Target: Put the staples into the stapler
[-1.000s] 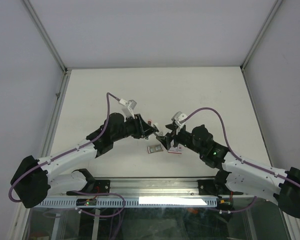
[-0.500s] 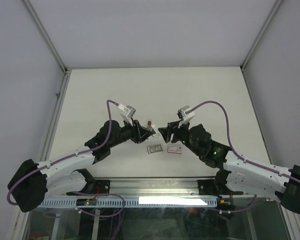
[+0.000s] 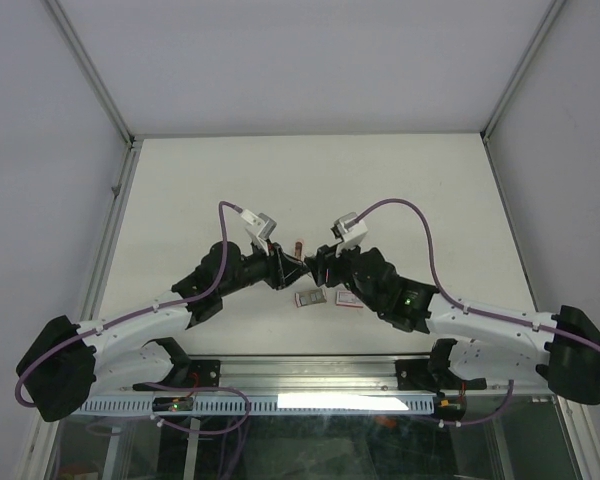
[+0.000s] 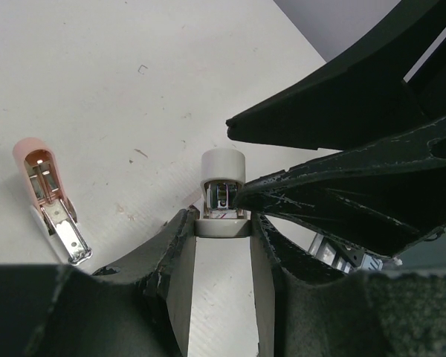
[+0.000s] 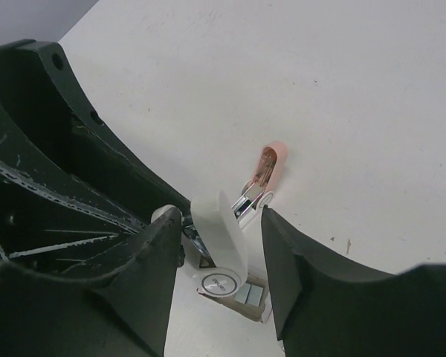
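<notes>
we find the left gripper [image 4: 221, 220] clamped on the white stapler [image 4: 221, 165]. the right gripper [image 5: 219, 216] has its jaws apart, flanking the stapler's raised lid. the staples box [image 3: 347, 297] and its grey tray [image 3: 309, 297] lie on the table [image 3: 380, 180], just beside both grippers.

Robotics lab: white-walled test table [image 3: 400, 180]

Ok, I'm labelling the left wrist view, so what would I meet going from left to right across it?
pink stapler → white stapler → right claw's fingers
</notes>
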`<state>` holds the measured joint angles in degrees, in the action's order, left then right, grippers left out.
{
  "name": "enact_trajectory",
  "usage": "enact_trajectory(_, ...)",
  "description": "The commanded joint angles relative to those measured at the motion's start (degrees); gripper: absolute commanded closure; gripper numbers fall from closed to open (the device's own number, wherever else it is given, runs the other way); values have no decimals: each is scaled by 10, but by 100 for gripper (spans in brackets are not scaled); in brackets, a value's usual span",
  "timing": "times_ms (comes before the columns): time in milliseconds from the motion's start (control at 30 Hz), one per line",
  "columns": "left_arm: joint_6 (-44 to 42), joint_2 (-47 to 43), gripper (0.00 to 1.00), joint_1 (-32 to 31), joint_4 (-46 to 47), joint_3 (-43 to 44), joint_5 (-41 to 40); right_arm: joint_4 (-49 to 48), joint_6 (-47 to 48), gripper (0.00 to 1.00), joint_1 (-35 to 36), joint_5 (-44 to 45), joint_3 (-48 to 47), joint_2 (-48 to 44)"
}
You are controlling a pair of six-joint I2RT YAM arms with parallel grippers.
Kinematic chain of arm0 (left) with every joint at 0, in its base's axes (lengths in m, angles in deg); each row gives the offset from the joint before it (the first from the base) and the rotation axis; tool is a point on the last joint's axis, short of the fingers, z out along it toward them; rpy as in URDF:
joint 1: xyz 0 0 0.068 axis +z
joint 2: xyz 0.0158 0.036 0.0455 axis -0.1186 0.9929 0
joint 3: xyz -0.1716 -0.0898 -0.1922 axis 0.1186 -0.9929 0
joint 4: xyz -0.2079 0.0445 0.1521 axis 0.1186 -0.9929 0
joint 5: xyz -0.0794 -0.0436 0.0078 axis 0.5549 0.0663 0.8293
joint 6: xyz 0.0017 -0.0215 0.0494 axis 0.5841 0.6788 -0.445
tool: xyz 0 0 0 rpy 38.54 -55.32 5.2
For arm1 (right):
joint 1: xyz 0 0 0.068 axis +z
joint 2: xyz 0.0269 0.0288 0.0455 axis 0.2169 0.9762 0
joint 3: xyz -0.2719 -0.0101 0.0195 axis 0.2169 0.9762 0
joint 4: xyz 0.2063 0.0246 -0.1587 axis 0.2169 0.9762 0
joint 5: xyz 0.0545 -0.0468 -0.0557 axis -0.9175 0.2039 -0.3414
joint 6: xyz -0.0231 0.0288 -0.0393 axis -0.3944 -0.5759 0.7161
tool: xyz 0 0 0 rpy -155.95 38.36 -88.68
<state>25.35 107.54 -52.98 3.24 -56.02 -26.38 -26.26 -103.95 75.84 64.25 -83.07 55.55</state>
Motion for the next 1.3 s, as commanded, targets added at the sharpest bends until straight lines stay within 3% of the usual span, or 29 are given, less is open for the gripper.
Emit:
enact_trajectory(0,-10,-2,100,-6,55,2,15,-52,0,50,8,17,-33,7)
enact_trajectory(300,-8,-13,100,-8,55,1,7,-39,15,53,10,16,-44,34)
enact_trajectory(667,-7,-47,100,-8,50,-15,-3,42,-18,59,-6,145,-55,27)
enact_trajectory(1133,-8,-81,100,-8,40,-21,-21,83,-93,60,-78,104,-38,24)
enact_trajectory(1267,-19,-86,100,-8,32,-23,-32,90,-130,59,-114,45,-32,7)
